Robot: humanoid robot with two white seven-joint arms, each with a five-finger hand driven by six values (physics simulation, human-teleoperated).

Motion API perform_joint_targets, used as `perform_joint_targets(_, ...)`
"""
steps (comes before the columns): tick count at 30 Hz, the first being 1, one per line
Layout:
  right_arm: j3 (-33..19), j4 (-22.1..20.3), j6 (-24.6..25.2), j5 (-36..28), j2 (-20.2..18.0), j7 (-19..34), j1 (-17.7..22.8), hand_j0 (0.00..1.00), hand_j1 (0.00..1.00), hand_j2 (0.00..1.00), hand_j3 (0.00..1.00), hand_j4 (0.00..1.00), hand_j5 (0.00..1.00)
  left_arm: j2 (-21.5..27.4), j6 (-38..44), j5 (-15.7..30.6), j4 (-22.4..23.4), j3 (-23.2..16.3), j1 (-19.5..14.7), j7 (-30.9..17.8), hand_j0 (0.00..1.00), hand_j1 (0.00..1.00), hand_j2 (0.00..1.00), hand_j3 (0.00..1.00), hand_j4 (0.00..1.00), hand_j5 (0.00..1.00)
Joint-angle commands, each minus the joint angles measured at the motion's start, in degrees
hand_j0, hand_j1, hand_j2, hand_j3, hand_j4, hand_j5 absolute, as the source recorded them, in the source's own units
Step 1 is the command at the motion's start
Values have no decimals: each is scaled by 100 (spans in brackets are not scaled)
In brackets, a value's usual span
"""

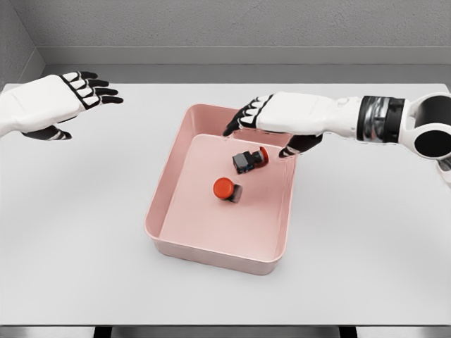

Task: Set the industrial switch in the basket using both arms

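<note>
You are looking down from the robot's head at a pale grey table (84, 232) with a grey wall behind it. A pink rectangular basket (163, 204) sits near the middle of the table, turned slightly at an angle.

Inside the basket lie two industrial switches, each a dark grey block with a red button. One switch (227, 189) rests near the centre of the basket floor, its round red button facing up toward you. The other switch (249, 160) lies toward the far right corner, tipped on its side, with its red button pointing right.

Your right hand (275, 120) reaches in from the right and hovers over the far rim of the basket, just above the tipped switch. Its fingers are loosely spread and hold nothing.

Your left hand (60, 102) hangs over the far left part of the table, well apart from the basket. Its fingers are extended, relaxed and empty.
</note>
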Motion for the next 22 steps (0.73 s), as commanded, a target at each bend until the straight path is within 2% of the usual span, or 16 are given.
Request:
perform_joint_targets(1,-279,-1,-25,-16,-131,-3,9,100,100,100,100,100,100,-20,9,29,2,10,0,5,100,100,100,100,100,100)
perform_joint_targets(5,-674,-1,-350,-25,-641,-3,149,100,100,100,100,100,100,-12,9,20,2,10,44,-30,100,100,100,100,100,100)
perform_joint_targets(9,-1465,-1,-834,-16,-1142,-3,1010,100,100,100,100,100,100,-20,9,20,2,1,70,-30,100,100,100,100,100,100)
perform_joint_targets(11,-1737,26,-1053,-16,-1326,-3,1344,100,100,100,100,100,100,-20,9,29,2,-8,88,-30,100,100,100,100,100,100)
perform_joint_targets(14,-2291,52,-1440,-16,-1511,-3,2048,100,100,100,100,100,100,-20,9,38,2,-17,88,-30,100,100,100,100,100,100)
perform_joint_targets(22,-2344,105,-1625,-16,-1608,-3,2188,100,100,100,100,100,100,-29,9,29,2,-26,88,-21,100,100,100,100,100,100)
